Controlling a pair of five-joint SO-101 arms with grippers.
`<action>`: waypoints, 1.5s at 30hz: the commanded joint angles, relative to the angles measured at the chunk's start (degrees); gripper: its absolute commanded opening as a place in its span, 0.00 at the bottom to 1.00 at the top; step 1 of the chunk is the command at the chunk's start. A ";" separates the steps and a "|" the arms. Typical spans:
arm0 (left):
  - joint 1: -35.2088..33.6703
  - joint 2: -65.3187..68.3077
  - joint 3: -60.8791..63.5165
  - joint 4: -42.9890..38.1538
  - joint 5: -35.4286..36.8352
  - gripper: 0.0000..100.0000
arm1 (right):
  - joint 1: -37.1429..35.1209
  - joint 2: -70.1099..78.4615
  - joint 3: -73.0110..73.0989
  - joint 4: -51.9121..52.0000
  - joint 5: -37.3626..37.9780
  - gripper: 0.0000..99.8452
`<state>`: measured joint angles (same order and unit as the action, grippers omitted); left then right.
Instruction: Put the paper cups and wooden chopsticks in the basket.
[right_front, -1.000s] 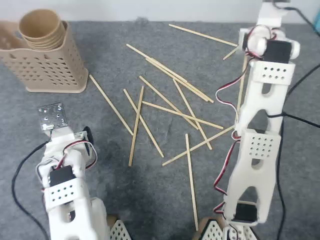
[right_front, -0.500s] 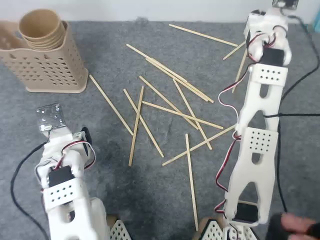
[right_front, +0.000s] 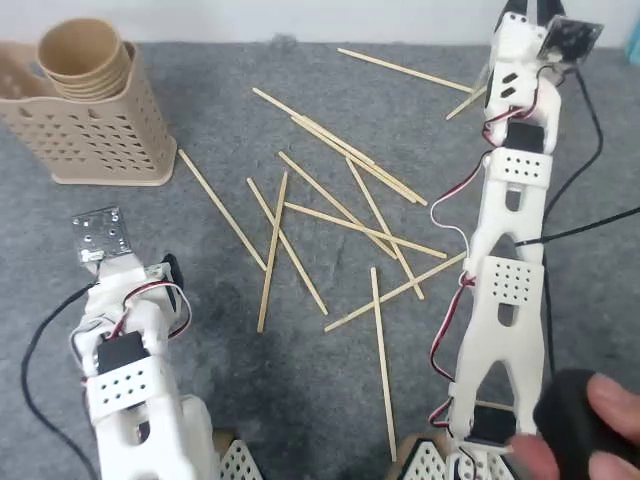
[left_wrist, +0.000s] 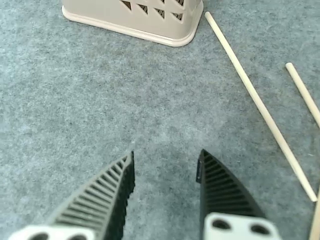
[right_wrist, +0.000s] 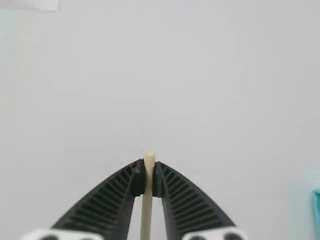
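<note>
A beige basket (right_front: 100, 140) stands at the far left of the grey mat, with stacked paper cups (right_front: 85, 55) inside it. Several wooden chopsticks (right_front: 330, 215) lie scattered across the middle of the mat. My right arm stretches to the far right edge, and my right gripper (right_wrist: 148, 165) is shut on one chopstick (right_wrist: 147, 205), held up against a white wall. My left gripper (left_wrist: 166, 155) is open just above bare mat, a short way in front of the basket's base (left_wrist: 135, 15). One chopstick (left_wrist: 255, 100) lies beside it.
A person's hand (right_front: 590, 430) holds a dark object by the base of the right arm at the near right. Cables hang along the right arm. One chopstick (right_front: 405, 70) lies near the far edge.
My right arm has stretched and lifted toward the far edge with the chopstick in its gripper. A hand has come in at the near right. The left arm has kept still.
</note>
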<state>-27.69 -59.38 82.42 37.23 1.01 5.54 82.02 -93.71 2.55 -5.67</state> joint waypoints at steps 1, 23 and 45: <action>-0.26 -1.23 -0.66 -1.14 -0.35 0.20 | 0.84 -0.40 -2.02 -7.87 -0.70 0.01; -0.09 -1.23 -0.84 -0.18 -0.35 0.20 | 8.92 1.19 19.87 -17.63 -0.97 0.01; -0.09 -1.23 -0.84 -0.26 -0.35 0.20 | 15.34 -5.76 -2.73 48.04 4.75 0.01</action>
<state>-27.69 -59.38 82.42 37.23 1.01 20.66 82.73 -94.07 44.48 -4.35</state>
